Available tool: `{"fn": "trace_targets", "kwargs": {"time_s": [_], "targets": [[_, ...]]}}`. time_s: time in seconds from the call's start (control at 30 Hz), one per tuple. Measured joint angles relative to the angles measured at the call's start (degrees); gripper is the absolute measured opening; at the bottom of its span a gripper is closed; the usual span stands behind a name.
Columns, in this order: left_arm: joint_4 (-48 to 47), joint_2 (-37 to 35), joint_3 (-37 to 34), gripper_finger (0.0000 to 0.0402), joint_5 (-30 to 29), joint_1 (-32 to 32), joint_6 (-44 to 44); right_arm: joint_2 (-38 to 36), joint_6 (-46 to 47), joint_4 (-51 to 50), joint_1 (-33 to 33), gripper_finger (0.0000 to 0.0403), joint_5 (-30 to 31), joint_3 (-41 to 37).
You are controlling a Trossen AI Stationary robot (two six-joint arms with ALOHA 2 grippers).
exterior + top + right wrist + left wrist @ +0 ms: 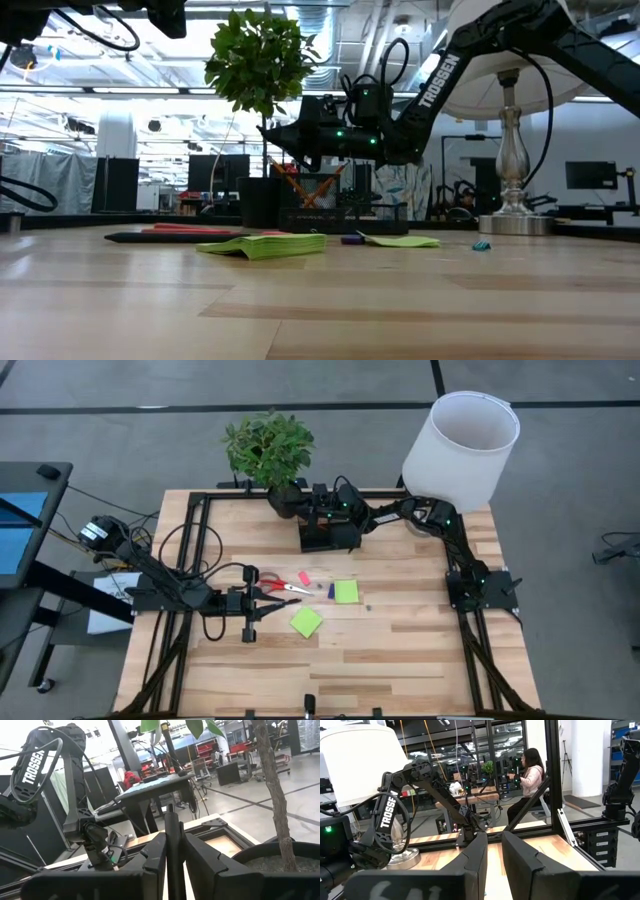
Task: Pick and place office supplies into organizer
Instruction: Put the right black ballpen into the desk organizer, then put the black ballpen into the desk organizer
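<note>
Left gripper: left gripper (268,598) is raised well above the table's left half, its tip, seen from above, right by the handles of the scissors (283,584); from its wrist camera the fingers (475,857) stand a narrow gap apart with nothing between them, so it looks parked or lined up for a later pick, not gripping.
Loose supplies: scissors, a small pink piece (304,577), a small dark blue piece (331,591) and two green sticky-note pads (346,592) (306,622) lie spread flat on the wood mid-table, mostly apart from one another, likely so each can be taken singly.
Organizer: organizer (326,538) sits at the back edge just beside the plant pot (283,500); orange pencils (300,186) already lean crossed in its taller section, seen from table height.
Right gripper: right gripper (171,847) hangs above the organizer, fingers pinching a thin black pen (171,827) held level along them, probably to go into a compartment; the pen is not yet let go.
Lamp: white-shaded lamp (462,448) stands at the back right corner, clear of the work.
Writing: "TROSSEN" reads in white on the right arm (437,80) and on the arms seen from both wrist cameras; no other lettering is legible.
</note>
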Motion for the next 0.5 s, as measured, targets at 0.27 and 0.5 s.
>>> {"fn": "trace_targets", "kwargs": {"time_s": [0.27, 0.5], "targets": [[0.02, 0.00, 0.00, 0.0051, 0.00, 0.00, 0.00, 0.00, 0.02, 0.00, 0.03, 0.0106, -0.01, 0.00], [0.00, 0.00, 0.00, 0.0051, 0.00, 0.00, 0.00, -0.06, 0.05, 0.03, 0.34, 0.0117, -0.03, 0.00]]}}
